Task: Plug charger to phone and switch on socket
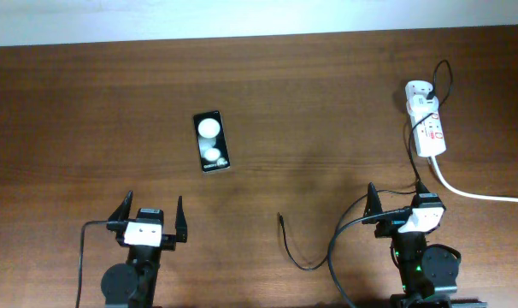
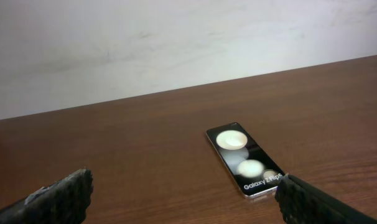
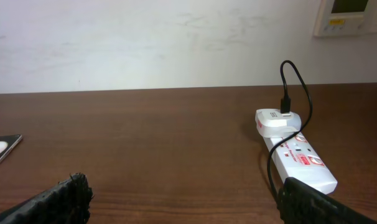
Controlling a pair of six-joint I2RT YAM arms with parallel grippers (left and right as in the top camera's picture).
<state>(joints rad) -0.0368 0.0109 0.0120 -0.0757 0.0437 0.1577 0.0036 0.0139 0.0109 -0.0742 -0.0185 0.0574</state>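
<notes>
From overhead I see both arms at the near edge of the brown wooden surface [image 1: 88,111]. The left end effector [image 1: 153,201] has its fingers spread wide with nothing between them, and the right end effector [image 1: 397,190] is spread wide and empty as well. The phone [image 1: 210,142] lies flat, screen up, beyond the left arm and a little to its right, well apart from everything else. The socket [image 1: 428,127] sits at the far right, just beyond the right arm, with a white adapter [image 1: 420,92] at its far end and a thick white cord [image 1: 473,193] trailing off to the right edge. The charger [image 1: 284,235] loops out of the adapter and runs down past the strip. Its free plug tip rests on the bare wood between the two arms, well short of the phone. In the left wrist view, my two dark fingers [image 2: 61,198] frame the bottom corners, wide apart. The phone lies ahead and right of centre, with two white circles on the glass and its white lettering at the near end. In the right wrist view, the fingers [image 3: 58,202] are again far apart. The socket lies ahead on the right, and the black cable arches up out of the adapter. A corner of the phone shows at the left edge. I cannot tell how the socket's switches are set.
</notes>
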